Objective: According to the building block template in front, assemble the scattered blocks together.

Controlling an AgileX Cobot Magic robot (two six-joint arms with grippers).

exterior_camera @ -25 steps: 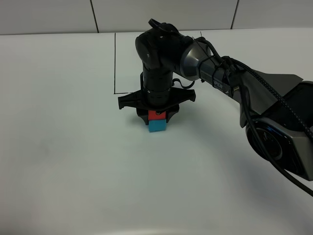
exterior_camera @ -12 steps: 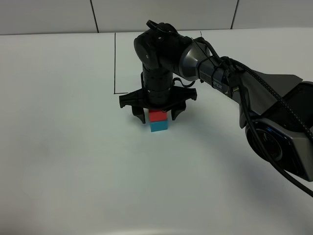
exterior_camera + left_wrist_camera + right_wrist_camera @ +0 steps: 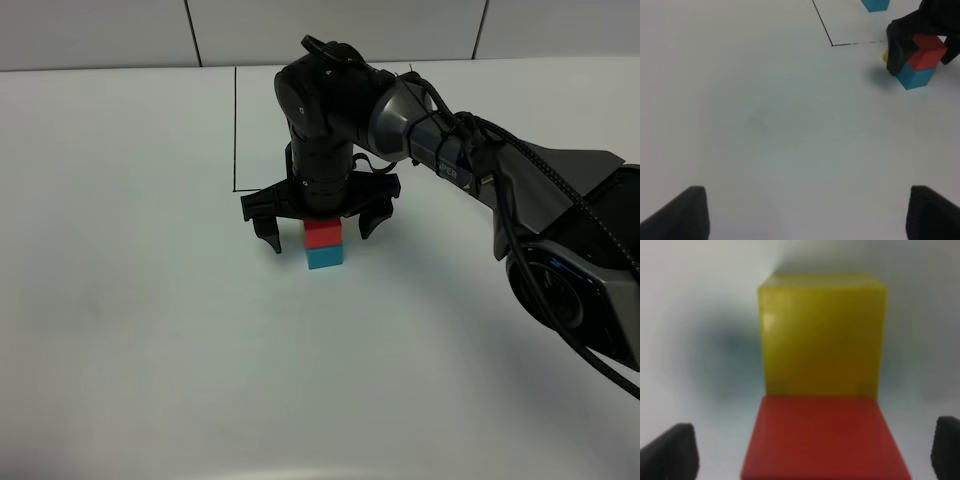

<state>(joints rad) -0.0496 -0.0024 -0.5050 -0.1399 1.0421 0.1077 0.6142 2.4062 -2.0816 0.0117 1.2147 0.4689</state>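
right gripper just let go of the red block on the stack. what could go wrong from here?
1. The right gripper is open, but its fingertips hang beside the red block. A sideways or tilted retreat may clip it and push it off the blue block.
2. A yellow block sits right behind the stack, hidden in the high view. A bump could shift it too.
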